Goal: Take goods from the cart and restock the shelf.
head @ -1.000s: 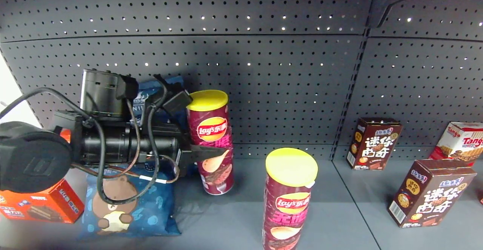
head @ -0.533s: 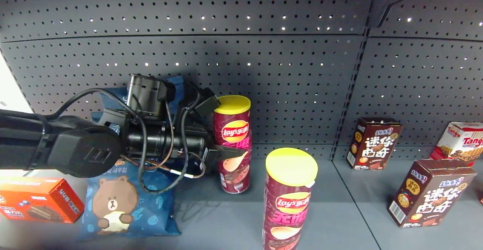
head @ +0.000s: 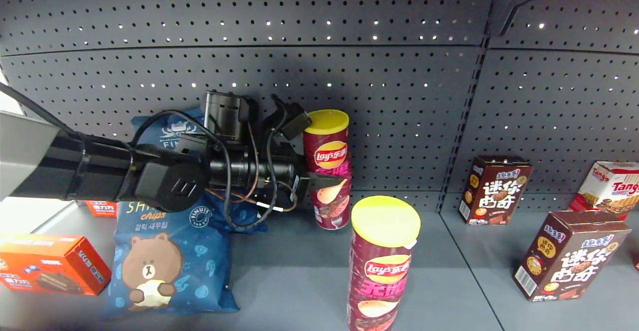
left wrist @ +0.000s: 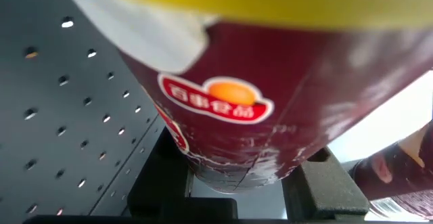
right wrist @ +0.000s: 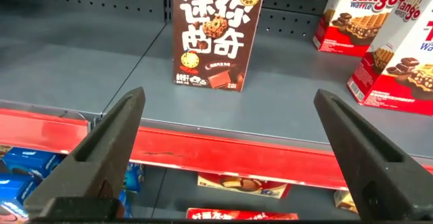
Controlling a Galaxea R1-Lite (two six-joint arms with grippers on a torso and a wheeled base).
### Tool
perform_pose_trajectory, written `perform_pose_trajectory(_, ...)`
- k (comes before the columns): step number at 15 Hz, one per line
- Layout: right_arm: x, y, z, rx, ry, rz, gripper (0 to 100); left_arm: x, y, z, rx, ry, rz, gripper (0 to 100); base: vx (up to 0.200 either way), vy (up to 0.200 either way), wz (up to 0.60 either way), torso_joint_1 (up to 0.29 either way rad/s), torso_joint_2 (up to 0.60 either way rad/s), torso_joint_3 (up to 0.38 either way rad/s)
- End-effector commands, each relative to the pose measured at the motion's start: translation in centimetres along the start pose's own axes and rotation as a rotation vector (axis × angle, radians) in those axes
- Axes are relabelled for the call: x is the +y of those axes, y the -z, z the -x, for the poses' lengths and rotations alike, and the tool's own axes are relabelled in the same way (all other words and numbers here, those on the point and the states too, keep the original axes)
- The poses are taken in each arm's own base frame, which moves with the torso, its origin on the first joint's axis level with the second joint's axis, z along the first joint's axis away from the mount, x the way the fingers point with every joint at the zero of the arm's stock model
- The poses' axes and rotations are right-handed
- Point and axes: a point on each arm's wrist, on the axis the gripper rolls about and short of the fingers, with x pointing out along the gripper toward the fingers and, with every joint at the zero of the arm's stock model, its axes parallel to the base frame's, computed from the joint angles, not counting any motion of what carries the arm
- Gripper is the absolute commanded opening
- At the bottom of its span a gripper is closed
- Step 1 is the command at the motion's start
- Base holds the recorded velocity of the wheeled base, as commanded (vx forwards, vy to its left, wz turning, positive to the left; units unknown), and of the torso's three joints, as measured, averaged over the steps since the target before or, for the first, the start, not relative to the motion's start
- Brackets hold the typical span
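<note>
Pinched tight between the left jaws: a dark red chip can point(head: 332, 156), yellow lid, round red-and-yellow badge on its label, standing upright by the shelf point(head: 299, 281) back wall. Spread wide apart: the right jaws, brown cookie box point(right wrist: 215, 31) beyond them.

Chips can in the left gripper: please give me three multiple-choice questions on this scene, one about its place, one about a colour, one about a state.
1. Where is the held chips can, in the left gripper, compared with the free chips can?
A. Farther back, near the pegboard
B. Nearer the front edge
C. On top of it

2. What colour is its lid?
A. Red
B. Yellow
C. Blue

3. How is the right gripper?
A. Shut on a box
B. Shut on a can
C. Open, holding nothing

Key: 1 A, it is close to the pegboard, behind the free can. 2 B, the lid is yellow. 3 C, its fingers are wide apart.
</note>
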Motion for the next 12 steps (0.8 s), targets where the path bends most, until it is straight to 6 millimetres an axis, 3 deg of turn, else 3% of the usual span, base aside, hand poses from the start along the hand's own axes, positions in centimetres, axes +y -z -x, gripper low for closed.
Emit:
perform_pose_trajectory(1, 0.0, 0.0, 0.0, 0.002, -0.001, 0.002, 100, 0.7, 0.8, -0.9, 0.012, 0.005, 0.009, 0, 0.0, 0.0, 0.0, 0.0, 0.0, 0.0)
perform_pose_trajectory(12, 0.0, 0.0, 0.0, 0.002, -0.001, 0.002, 100, 1.1, 2.0, -3.8, 0.026, 0.036, 0.008, 0, 0.0, 0.0, 0.0, 0.0, 0.0, 0.0)
